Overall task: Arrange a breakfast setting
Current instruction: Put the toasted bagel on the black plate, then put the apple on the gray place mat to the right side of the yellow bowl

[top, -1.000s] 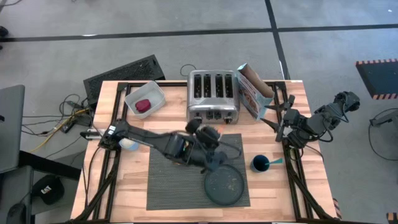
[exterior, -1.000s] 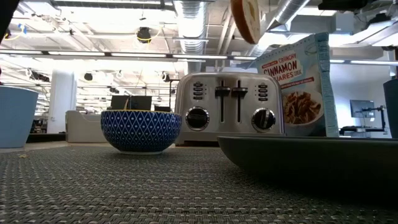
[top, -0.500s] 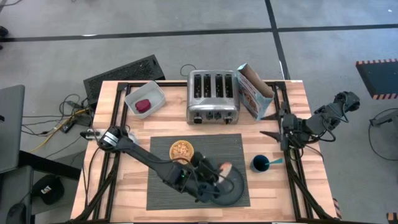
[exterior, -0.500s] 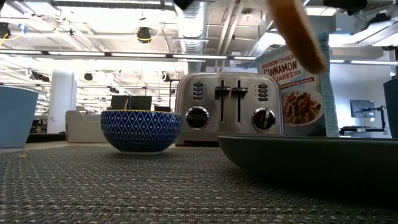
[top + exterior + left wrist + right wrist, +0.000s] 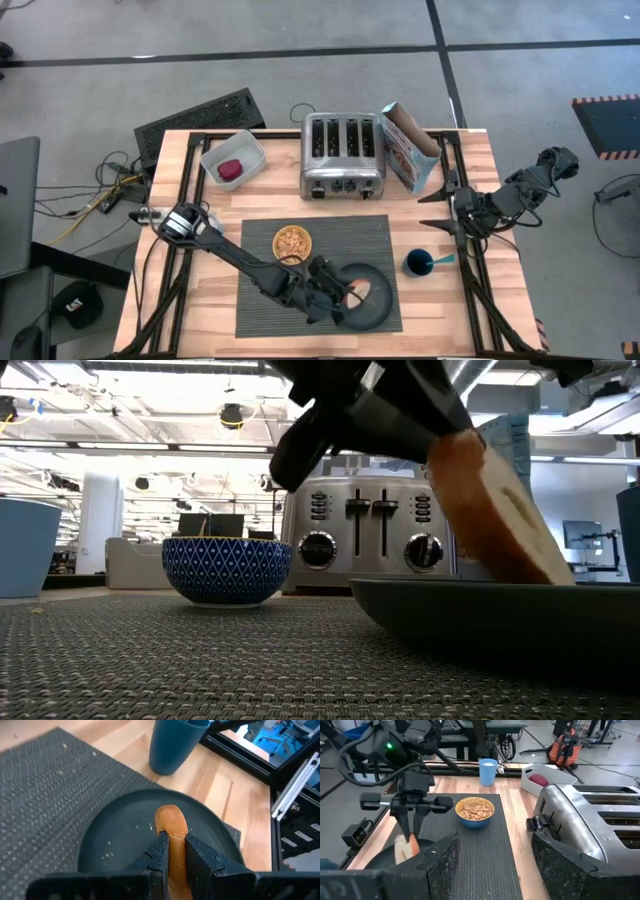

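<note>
My left gripper (image 5: pixel 172 837) is shut on a bagel half (image 5: pixel 170 820) over the dark round plate (image 5: pixel 378 305), which sits on the near right part of the grey ribbed placemat (image 5: pixel 260 290). A bowl of cereal (image 5: pixel 292 241), blue-patterned on the outside (image 5: pixel 226 568), stands on the mat's far part. The dark blue cup (image 5: pixel 417 263) stands right of the mat with the blue-handled spoon (image 5: pixel 441 260) in it. The red fruit (image 5: pixel 231 169) lies in a white container at the far left. My right gripper (image 5: pixel 440 207) waits open at the table's right edge. My left gripper pinches the bagel half between its two fingers (image 5: pixel 161 847), one on each flat face, near its upper edge (image 5: pixel 173 851). The fingers come from above, slanting down. The bagel stands on edge and tilted, its lower edge (image 5: pixel 520 565) down inside the plate's rim.
The chrome toaster (image 5: pixel 343 155) and an open cereal box (image 5: pixel 408 147) stand along the far edge. A light blue cup (image 5: pixel 25 545) stands left of the mat. Bare mat lies left of the plate.
My left gripper has carried the bagel half from near the toaster toward the table's near edge and down, tipping it until its lower edge is inside the plate. It has stayed shut on the bagel.
</note>
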Available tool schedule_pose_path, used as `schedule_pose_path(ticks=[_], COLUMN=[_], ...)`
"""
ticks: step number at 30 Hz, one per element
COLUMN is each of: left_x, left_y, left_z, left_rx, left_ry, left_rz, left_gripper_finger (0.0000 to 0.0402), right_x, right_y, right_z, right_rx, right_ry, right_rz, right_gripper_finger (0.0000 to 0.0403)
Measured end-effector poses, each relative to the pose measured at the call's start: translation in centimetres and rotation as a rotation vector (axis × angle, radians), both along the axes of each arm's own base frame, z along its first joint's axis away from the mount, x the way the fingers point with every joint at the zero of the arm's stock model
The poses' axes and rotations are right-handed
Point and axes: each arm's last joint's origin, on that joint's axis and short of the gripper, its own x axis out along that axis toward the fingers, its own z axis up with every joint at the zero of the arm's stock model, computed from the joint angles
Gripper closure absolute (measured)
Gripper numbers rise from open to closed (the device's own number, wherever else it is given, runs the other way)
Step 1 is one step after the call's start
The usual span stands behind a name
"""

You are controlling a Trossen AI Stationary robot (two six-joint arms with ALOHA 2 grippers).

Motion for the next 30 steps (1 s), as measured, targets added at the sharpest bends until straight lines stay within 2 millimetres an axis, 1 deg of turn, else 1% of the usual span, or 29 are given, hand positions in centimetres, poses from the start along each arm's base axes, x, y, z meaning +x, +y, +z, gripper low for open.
schedule_pose_path(ticks=[3, 8, 9, 14, 15, 19, 26, 28, 30], left_x=[-0.2, -0.2, -0.1, 0.6, 0.6, 0.5, 0.1, 0.1, 0.2], left_y=[0.1, 0.0, 0.0, 0.4, 0.5, 0.8, 1.1, 1.1, 1.0], left_z=[-0.6, -1.1, -1.3, -3.6, -3.7, -4.0, -4.3, -4.1, -3.2], left_rx=[-0.032, -0.024, -0.017, -0.008, -0.002, 0.045, 0.205, 0.262, 0.287], left_ry=[-0.009, -0.008, -0.011, 0.035, 0.040, 0.074, 0.142, 0.158, 0.149], left_rz=[-0.006, -0.010, -0.015, -0.041, -0.041, -0.029, -0.065, -0.104, -0.126], left_gripper_finger=[0.0370, 0.0364, 0.0360, 0.0331, 0.0324, 0.0291, 0.0227, 0.0217, 0.0213], right_x=[0.0, 0.0, 0.0, 0.2, 0.3, 0.5, 1.1, 1.4, 1.6], right_y=[0.0, 0.0, 0.0, 0.1, 0.2, 0.3, 0.7, 0.9, 1.1], right_z=[0.0, 0.0, 0.0, -0.1, -0.1, -0.2, -0.6, -0.7, -0.8], right_rx=[0.005, 0.005, 0.006, 0.001, 0.000, -0.009, -0.047, -0.060, -0.078], right_ry=[0.000, 0.000, 0.000, 0.009, 0.010, 0.022, 0.065, 0.075, 0.086], right_rz=[-0.002, -0.002, -0.002, -0.003, -0.003, -0.004, -0.002, -0.001, 0.003], right_gripper_finger=[0.0127, 0.0127, 0.0127, 0.0127, 0.0127, 0.0127, 0.0127, 0.0127, 0.0127])
